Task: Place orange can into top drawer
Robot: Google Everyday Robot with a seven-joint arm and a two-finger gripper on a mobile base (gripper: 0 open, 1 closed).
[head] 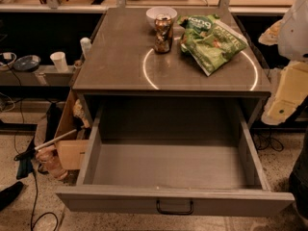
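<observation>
Trouble, from where I stand, would start with the crowding around the orange can (pixel 163 33). It stands upright on the worktop (pixel 115 57), well apart from the pincer (pixel 288 95), farther back and off to the pincer's left. The pincer itself hangs beyond the worktop's right edge. Whether it is clenched or released I cannot tell (it is only a pale shape from here), but it holds nothing of the task.

Between the pincer and the can lies the green snack bag (pixel 211 40), one end just beside the can. A reach straight across would likely plough into the bag and push it against the can. On the can's far side from the pincer sits the white bowl (pixel 161 14), so close behind that I cannot say whether they touch. An overshoot could knock the bowl or jam the can against it.

The can looks slick: shiny orange-copper sides, mottled, with a silver top and pull tab. It is taller than it is wide, so I would guess an off-centre squeeze could tip it or let it slide.

The top drawer (pixel 120 203) is pulled wide open, below the pincer and to its left, showing its plain grey floor. It looks deep, so a can let go from worktop height might well land on its side and roll.
</observation>
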